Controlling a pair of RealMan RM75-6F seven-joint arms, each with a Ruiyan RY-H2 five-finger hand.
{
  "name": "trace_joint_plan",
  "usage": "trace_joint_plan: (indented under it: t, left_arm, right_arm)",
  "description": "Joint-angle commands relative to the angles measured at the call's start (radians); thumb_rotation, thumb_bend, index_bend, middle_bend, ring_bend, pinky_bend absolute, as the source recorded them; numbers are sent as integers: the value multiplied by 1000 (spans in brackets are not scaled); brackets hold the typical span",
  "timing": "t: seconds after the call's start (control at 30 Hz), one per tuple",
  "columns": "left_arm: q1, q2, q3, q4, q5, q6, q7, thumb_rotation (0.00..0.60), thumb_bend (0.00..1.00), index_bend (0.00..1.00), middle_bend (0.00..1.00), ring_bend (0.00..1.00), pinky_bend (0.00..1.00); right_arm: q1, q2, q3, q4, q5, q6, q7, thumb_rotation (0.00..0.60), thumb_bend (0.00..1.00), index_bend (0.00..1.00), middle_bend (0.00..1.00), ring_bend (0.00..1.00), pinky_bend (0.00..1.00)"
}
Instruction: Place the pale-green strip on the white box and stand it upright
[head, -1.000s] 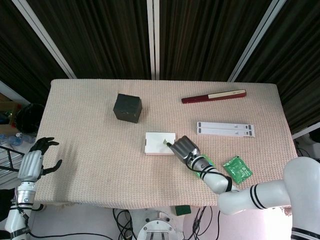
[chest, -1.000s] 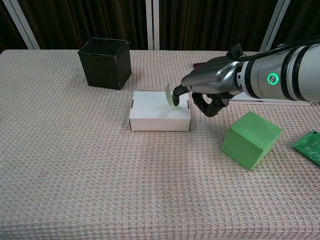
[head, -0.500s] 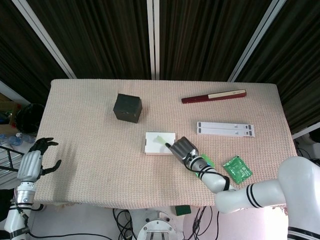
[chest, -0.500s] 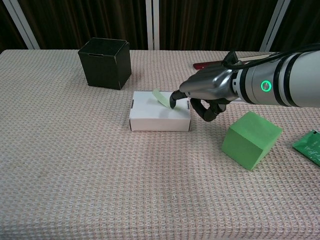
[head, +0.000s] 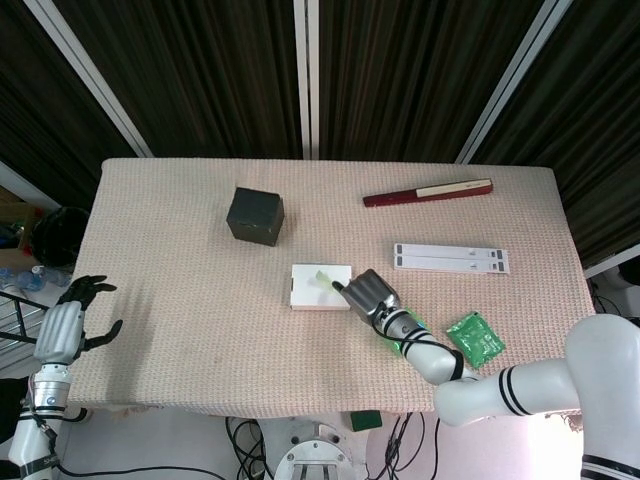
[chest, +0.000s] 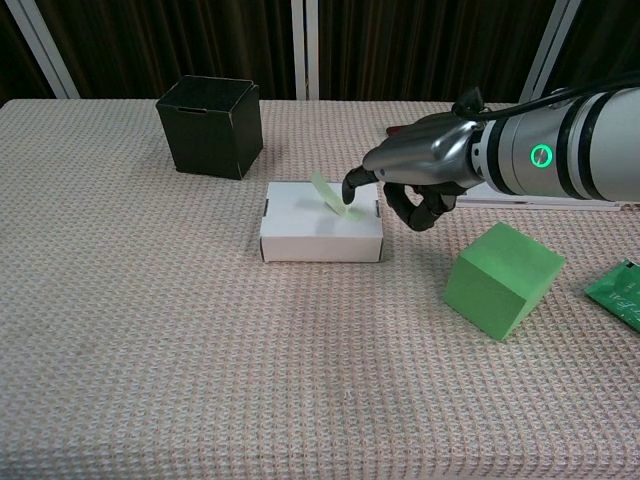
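Observation:
The white box (head: 320, 288) (chest: 320, 236) lies at mid-table. On its top, near the right end, the pale-green strip (head: 321, 278) (chest: 326, 192) leans tilted to the left, its lower end on the box. My right hand (head: 369, 294) (chest: 418, 168) reaches in from the right, and one fingertip is beside the strip low down while the other fingers curl under. Off the table's left edge, my left hand (head: 64, 327) hangs with its fingers apart and holds nothing. It shows only in the head view.
A black cube (chest: 210, 125) stands behind the box to the left. A green cube (chest: 502, 279) sits just right of my right hand, with a green packet (chest: 621, 292) beyond it. A dark-red and cream bar (head: 428, 191) and white strips (head: 451, 259) lie at the back right.
The strip went from upright to leaning left on the box. My right hand dipped toward the box, then drew back slightly to the right. The left hand stayed put.

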Motion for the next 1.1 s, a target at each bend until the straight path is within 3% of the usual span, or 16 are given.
trace_joint_plan:
  t: [0.03, 0.27, 0.73, 1.1]
  left_arm:
    - [0, -1, 0, 1, -1, -1, -1, 600, 253, 298, 159, 82, 201]
    - [2, 0, 0, 4, -3, -1, -3, 600, 252, 298, 159, 82, 202]
    - [3, 2, 0, 1, -2, 0, 1, 600, 253, 299, 159, 82, 202]
    - [4, 5, -1, -1, -6, -1, 4, 600, 253, 298, 159, 82, 202]
  right_arm:
    - [5, -9, -7, 7, 13, -7, -10, 600, 1000, 169, 1000, 955, 792]
    - [15, -27, -13, 23, 47, -14, -25, 600, 1000, 167, 1000, 955, 792]
    - [-31, 10, -19, -9, -54, -2, 32, 600, 1000, 156, 1000, 955, 792]
    - [-26, -10, -23, 19, -34, -28, 24, 600, 1000, 155, 1000, 955, 792]
